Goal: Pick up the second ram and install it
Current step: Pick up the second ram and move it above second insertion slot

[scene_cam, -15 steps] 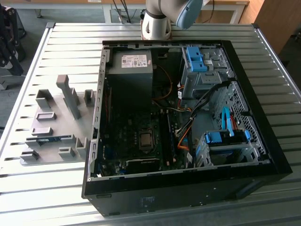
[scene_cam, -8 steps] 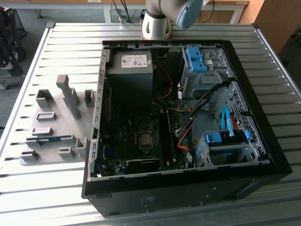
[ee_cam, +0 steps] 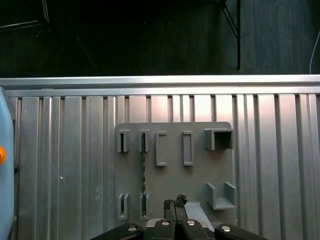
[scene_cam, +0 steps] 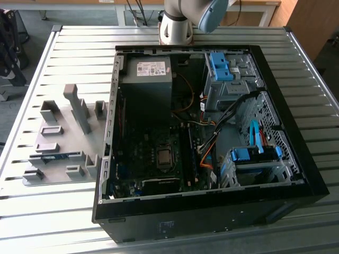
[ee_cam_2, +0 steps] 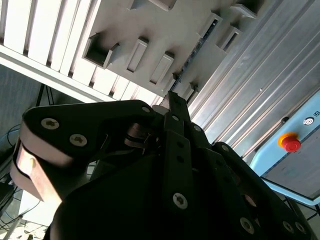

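Note:
The second ram (ee_cam: 143, 175) is a thin dark stick standing on edge between two slotted grey blocks of the holder plate (ee_cam: 195, 175). In the exterior view the ram (scene_cam: 53, 156) is a blue-green strip low on the holder plate (scene_cam: 63, 132), at that view's left beside the open computer case (scene_cam: 212, 211). In the second wrist view the ram (ee_cam_2: 197, 45) is a dark line between the blocks. My gripper (ee_cam: 175, 204) hangs well above the plate, a little to one side of the ram, apart from it. The gripper (ee_cam_2: 172, 102) has its black fingers together, with nothing between them.
The case lies open on a slatted aluminium table (scene_cam: 63, 47), showing the motherboard (scene_cam: 159, 159), a power supply (scene_cam: 148, 79) and blue drive-bay latches (scene_cam: 254, 153). The arm's base (scene_cam: 177, 26) stands behind the case. A red stop button (ee_cam_2: 291, 144) sits on a light blue box.

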